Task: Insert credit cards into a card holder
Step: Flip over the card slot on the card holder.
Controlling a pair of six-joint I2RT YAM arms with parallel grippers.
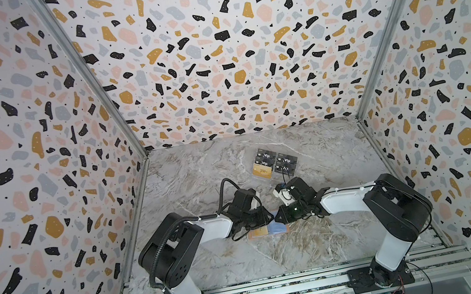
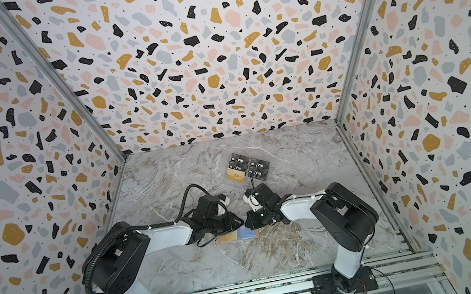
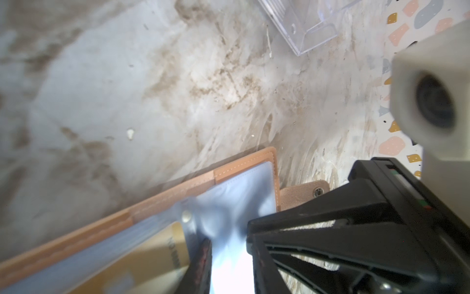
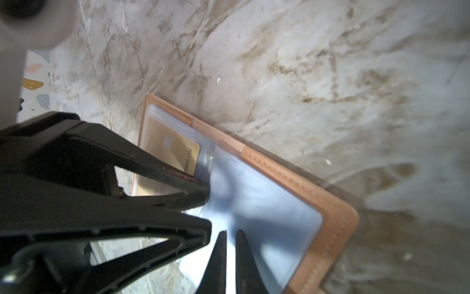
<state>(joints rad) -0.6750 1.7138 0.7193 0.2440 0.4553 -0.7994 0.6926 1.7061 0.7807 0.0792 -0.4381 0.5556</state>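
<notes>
Okay so the card holder [image 4: 340, 224] is lying flat and open on the marble table [image 1: 200, 177], near the front middle, right under where the two arms meet. One gold credit card [image 4: 175, 150] sits inside a clear sleeve on the holder's left half. The sleeves [image 4: 267, 203] on the right half just show bluish plastic. The strap tab [image 3: 305, 191] with its snap pokes out past the holder's right edge, flat on the table.

Both grippers are down on the sleeves near the spine. The left gripper [image 4: 207, 207] has its fingers part-way apart with a clear gap between the tips. It looks like the edge of a sleeve page runs into that gap, but I can't tell if it actually has hold of it. The right gripper [image 4: 231, 233] is clenched nearly together, just a thin slit, with its tips at the bluish plastic just beside the left one's lower finger. Can't tell whether a sheet is caught in there either.

Further back on the table, well apart from the holder, is the clear acrylic stand [image 3: 305, 30]. It has black Vip cards [image 1: 286, 161] in it and another gold card [image 1: 262, 170] on its near-left side.
</notes>
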